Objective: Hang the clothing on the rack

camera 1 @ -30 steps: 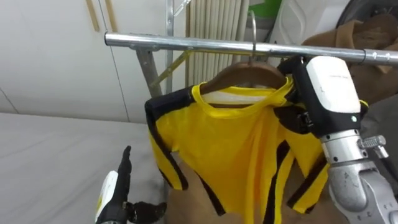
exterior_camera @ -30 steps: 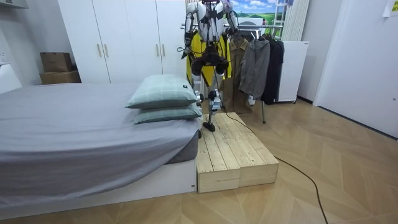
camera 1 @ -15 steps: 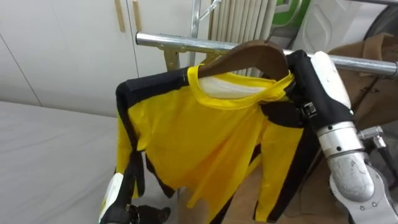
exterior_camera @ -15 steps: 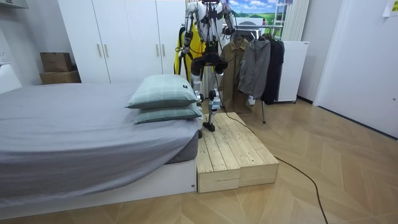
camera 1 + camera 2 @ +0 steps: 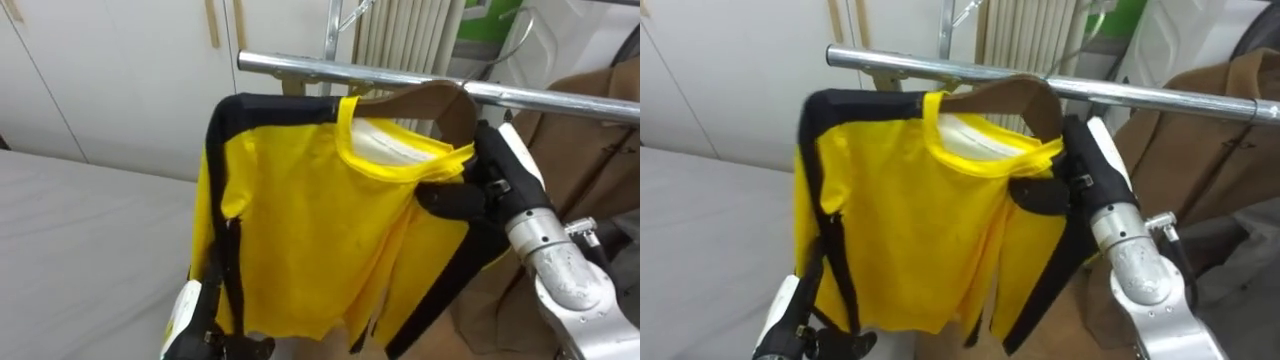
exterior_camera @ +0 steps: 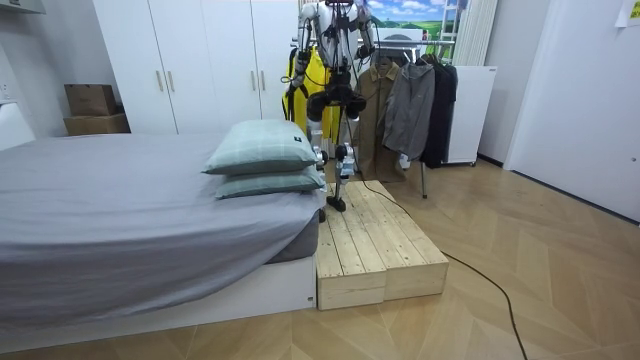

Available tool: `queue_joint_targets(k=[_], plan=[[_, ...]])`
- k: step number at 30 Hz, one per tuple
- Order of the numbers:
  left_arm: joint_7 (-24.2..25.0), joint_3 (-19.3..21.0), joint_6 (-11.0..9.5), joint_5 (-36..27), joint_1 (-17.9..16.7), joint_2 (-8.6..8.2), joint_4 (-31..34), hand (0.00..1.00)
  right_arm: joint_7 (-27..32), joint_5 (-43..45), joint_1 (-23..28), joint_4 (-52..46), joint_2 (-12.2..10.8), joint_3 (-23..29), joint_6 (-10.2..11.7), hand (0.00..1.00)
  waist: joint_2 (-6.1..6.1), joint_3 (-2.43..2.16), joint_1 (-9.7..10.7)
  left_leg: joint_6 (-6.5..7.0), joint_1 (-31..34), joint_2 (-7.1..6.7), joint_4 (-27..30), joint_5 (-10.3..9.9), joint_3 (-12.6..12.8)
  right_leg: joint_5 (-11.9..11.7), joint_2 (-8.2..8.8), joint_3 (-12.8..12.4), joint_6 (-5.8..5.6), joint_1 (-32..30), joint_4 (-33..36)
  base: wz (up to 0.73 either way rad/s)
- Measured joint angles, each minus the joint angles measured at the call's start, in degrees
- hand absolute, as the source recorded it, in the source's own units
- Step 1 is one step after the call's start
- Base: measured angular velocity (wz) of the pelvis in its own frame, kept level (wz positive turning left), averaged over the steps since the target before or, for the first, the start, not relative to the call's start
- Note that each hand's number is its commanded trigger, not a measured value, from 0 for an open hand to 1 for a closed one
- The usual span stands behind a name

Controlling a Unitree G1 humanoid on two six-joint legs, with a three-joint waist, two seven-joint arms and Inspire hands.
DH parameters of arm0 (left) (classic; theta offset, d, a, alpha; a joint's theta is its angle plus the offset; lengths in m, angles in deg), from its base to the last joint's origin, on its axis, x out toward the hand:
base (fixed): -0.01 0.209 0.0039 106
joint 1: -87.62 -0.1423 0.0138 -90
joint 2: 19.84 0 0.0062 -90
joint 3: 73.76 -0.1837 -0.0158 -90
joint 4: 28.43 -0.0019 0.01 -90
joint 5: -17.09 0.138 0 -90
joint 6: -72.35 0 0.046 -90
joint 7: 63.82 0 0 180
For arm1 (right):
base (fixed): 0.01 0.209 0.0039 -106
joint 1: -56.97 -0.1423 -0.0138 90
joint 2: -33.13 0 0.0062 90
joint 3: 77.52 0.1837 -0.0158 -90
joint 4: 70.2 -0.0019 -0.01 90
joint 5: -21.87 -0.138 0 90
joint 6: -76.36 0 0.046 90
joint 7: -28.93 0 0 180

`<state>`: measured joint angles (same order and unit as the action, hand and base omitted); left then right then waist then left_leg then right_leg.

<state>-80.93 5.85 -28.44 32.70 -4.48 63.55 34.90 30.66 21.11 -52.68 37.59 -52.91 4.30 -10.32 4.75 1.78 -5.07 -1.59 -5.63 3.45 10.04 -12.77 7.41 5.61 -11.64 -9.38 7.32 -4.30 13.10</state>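
Observation:
A yellow shirt (image 5: 300, 220) with black trim hangs on a brown wooden hanger (image 5: 445, 100) just in front of the metal clothes rail (image 5: 330, 70). The hanger's wire hook (image 5: 520, 35) rises above the rail on the right; I cannot tell whether it rests on it. My right hand (image 5: 465, 195) is curled round the shirt's collar and the hanger's shoulder. At the bottom left my left hand (image 5: 188, 315) stands with straight fingers against the shirt's lower edge. In the room view I stand on a wooden platform (image 6: 380, 250) at the rail, with the shirt (image 6: 298, 75) before me.
A brown coat (image 5: 590, 130) hangs on the rail to the right, with a grey jacket (image 6: 410, 105) and dark clothes (image 6: 440, 95) further along. White wardrobe doors (image 5: 120, 70) stand behind, and a grey bed (image 5: 70, 250) lies to my left.
The shirt on its hanger has swung to my left and spread wider in front of the rail. My right hand moved with it, and my left hand now touches the shirt's lower edge.

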Motion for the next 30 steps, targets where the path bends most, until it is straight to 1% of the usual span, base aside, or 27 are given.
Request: queue_joint_targets(k=[2,4,5,6,7,8,10,11,12,13,15,18,21,22,23,25,26,30], plan=[[0.0,0.0,0.1,0.3,0.0,0.00,0.0,0.00,0.0,0.0,0.0,0.2,0.0,0.0,-0.8,1.00,0.02,-0.01,0.1,0.00,0.1,0.02,0.0,0.0,0.0,0.0,0.00,0.0,0.03,0.0,-0.2,0.00],[0.1,0.0,0.6,0.3,-0.1,-0.10,0.0,0.00,-0.3,0.0,-0.1,0.3,0.0,0.2,-1.0,1.00,0.04,-0.03,0.2,0.00,0.3,0.01,0.0,0.0,0.0,-0.1,0.00,0.1,0.48,-0.1,-0.2,0.00],[0.2,0.0,1.0,0.3,-0.1,-0.06,0.0,0.00,-0.8,0.0,-0.5,0.6,0.0,0.4,-1.0,1.00,0.10,-0.07,0.2,0.00,0.4,0.00,0.1,0.0,-0.1,-0.5,0.00,0.0,1.39,-0.2,-0.2,0.00],[0.3,0.0,1.5,0.3,0.0,0.03,0.1,0.00,-1.1,-0.3,-1.3,1.7,0.0,0.4,-1.0,1.00,0.16,-0.11,0.4,0.00,0.6,-0.02,0.1,0.0,-0.1,-0.6,0.01,0.0,1.91,-0.4,-0.2,0.00],[0.3,0.0,1.8,0.3,0.0,0.04,0.2,0.00,-1.2,-0.5,-1.7,2.2,0.0,0.4,-1.0,1.00,0.17,-0.13,0.5,0.00,0.7,-0.03,0.1,0.0,-0.1,-0.7,0.01,0.1,2.06,-0.4,-0.2,0.00],[0.3,0.1,2.1,0.7,0.0,0.01,0.3,0.00,-1.2,-0.9,-2.2,3.0,0.0,0.4,-1.0,1.00,0.16,-0.13,0.4,0.00,0.8,-0.01,0.1,0.0,-0.1,-1.0,0.01,0.1,2.54,-0.5,-0.2,0.00],[0.3,0.0,2.2,1.4,0.0,0.00,0.3,0.00,-1.3,-1.2,-3.0,5.1,0.0,0.4,-1.0,1.00,0.16,-0.14,0.7,-0.01,0.7,0.01,0.2,0.0,-0.1,-1.0,0.01,0.3,2.60,-0.4,-0.1,0.00],[0.3,0.0,2.2,1.5,0.0,0.07,0.4,0.00,-1.3,-1.4,-3.2,6.3,0.0,0.5,-1.0,1.00,0.14,-0.15,0.5,-0.02,0.7,0.06,0.2,0.0,-0.2,-1.0,0.09,1.0,2.59,-0.4,0.0,0.06],[0.3,0.1,2.2,1.5,0.0,0.11,0.8,0.00,-1.3,-1.5,-3.3,7.2,0.0,0.6,-1.0,1.00,0.14,-0.15,0.5,-0.02,0.7,0.06,0.2,0.0,-0.3,-0.9,0.21,1.7,2.45,-0.4,0.0,0.11],[0.3,0.2,2.2,1.5,0.0,0.11,1.7,0.00,-1.3,-1.6,-3.4,8.5,0.0,0.8,-1.0,1.00,0.14,-0.15,0.5,-0.02,0.7,0.07,0.2,0.0,-0.7,-0.4,0.32,2.1,1.62,-0.4,-0.1,0.12],[0.3,0.3,2.2,2.0,0.0,0.11,3.3,0.00,-1.5,-1.7,-3.5,10.7,0.0,1.6,-1.1,1.00,0.10,-0.16,0.5,-0.03,0.7,0.06,0.2,0.0,-1.1,0.3,0.58,3.0,0.36,-0.2,-0.1,0.18],[0.3,0.3,2.2,2.1,0.0,0.11,5.7,0.00,-1.9,-1.6,-3.5,13.8,0.0,2.8,-1.7,1.00,0.03,-0.18,0.3,-0.07,0.1,0.08,0.2,0.0,-0.9,0.7,0.69,3.5,-0.36,0.3,-0.6,0.15],[0.3,0.3,2.2,2.2,0.1,0.09,6.6,0.00,-2.3,-1.6,-3.8,15.7,0.0,2.8,-1.6,1.00,-0.26,-0.35,0.4,-0.08,-0.1,0.04,0.3,0.0,-1.0,0.7,0.73,3.5,-0.29,0.7,-0.5,0.00],[0.3,0.3,2.2,2.2,0.1,0.09,6.5,0.00,-2.3,-1.6,-3.9,16.1,0.0,2.8,-1.6,1.00,-0.28,-0.36,0.5,-0.08,-0.2,0.02,0.3,0.0,-1.0,0.6,0.76,3.5,-0.15,1.0,-0.5,0.00],[0.3,0.3,2.2,2.7,0.0,0.14,6.5,0.00,-2.3,-1.6,-3.9,16.6,0.1,2.9,-1.6,1.00,-0.29,-0.37,0.7,-0.08,-0.4,0.02,0.3,0.0,-1.0,0.3,0.79,3.6,0.32,1.2,-0.5,0.00],[0.4,0.3,2.2,2.7,0.0,0.21,6.5,0.00,-2.3,-1.6,-4.0,17.4,0.1,2.9,-1.6,1.00,-0.28,-0.37,0.7,-0.08,-0.9,0.02,0.2,0.0,-1.0,0.5,0.79,3.5,0.01,1.5,-0.5,0.00],[0.4,0.4,2.2,2.7,0.0,0.30,6.5,0.00,-2.3,-1.6,-4.0,17.5,0.1,2.9,-1.6,1.00,-0.31,-0.37,0.7,-0.08,-1.0,0.01,0.1,0.0,-1.0,0.8,0.78,3.5,-0.52,1.5,-0.5,0.00],[1.2,0.4,2.2,2.7,0.0,0.32,6.4,0.00,-2.5,-1.5,-4.0,17.8,0.1,3.2,-1.6,1.00,-0.35,-0.35,0.8,-0.08,-1.0,-0.01,0.1,0.0,-0.9,0.9,0.79,3.5,-0.61,1.4,-0.6,0.00]])
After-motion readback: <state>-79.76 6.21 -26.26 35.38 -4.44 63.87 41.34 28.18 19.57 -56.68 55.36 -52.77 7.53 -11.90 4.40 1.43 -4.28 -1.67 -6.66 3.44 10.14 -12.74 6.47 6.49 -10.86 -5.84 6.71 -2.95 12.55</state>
